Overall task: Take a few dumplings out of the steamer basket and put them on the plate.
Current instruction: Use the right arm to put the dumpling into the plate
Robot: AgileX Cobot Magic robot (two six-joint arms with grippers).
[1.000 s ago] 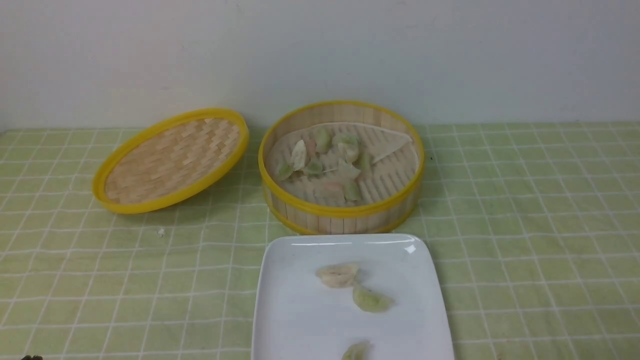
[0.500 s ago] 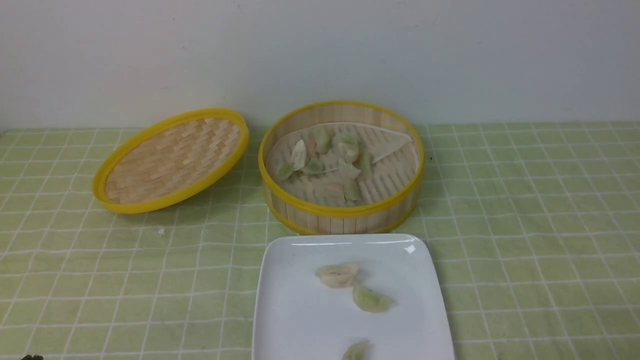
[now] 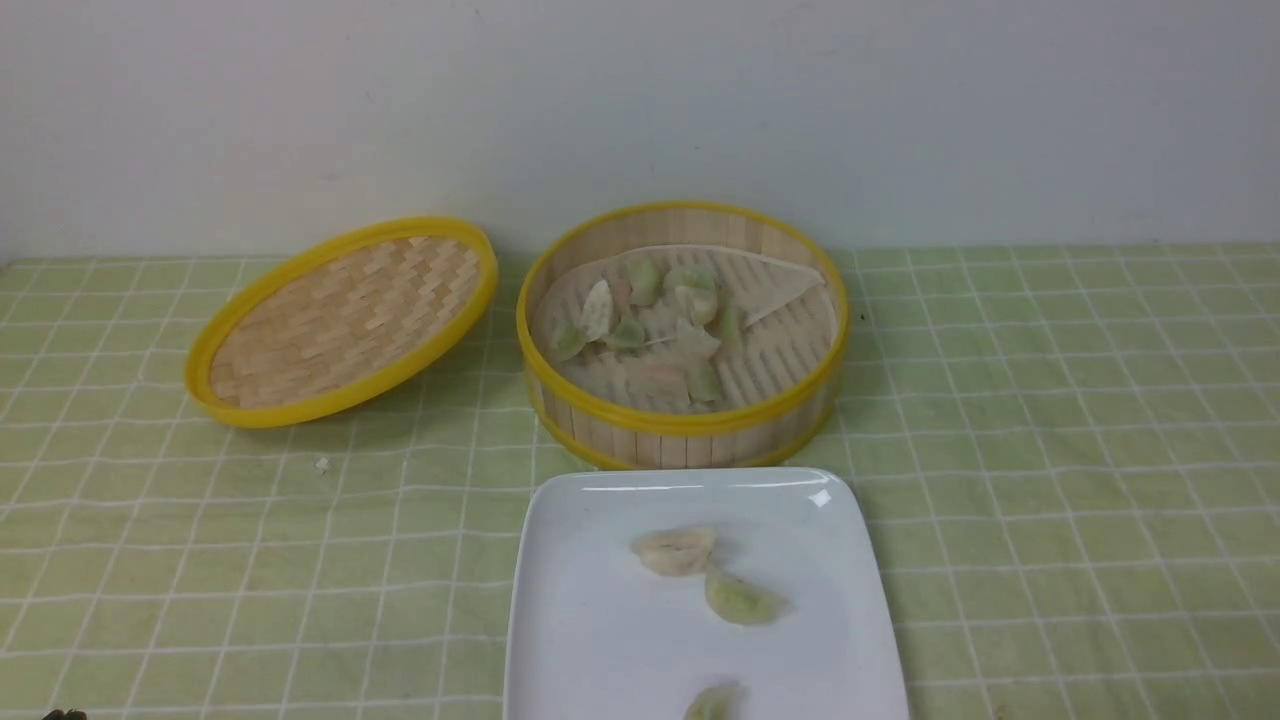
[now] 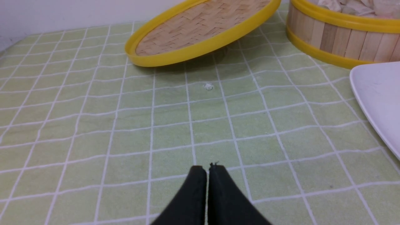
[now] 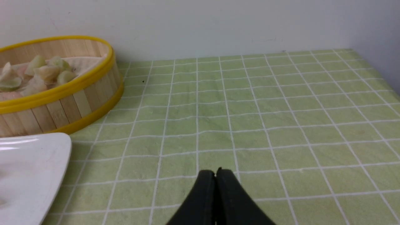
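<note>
The steamer basket stands at the table's middle back and holds several dumplings on a pale liner. The white plate lies just in front of it with three dumplings: a whitish one, a green one and one cut by the frame's bottom edge. My left gripper is shut and empty, low over the cloth, left of the plate. My right gripper is shut and empty over the cloth, right of the plate and basket.
The shallow woven yellow-rimmed lid leans tilted left of the basket. A small white crumb lies on the green checked cloth in front of the lid. A pale wall runs along the table's back edge.
</note>
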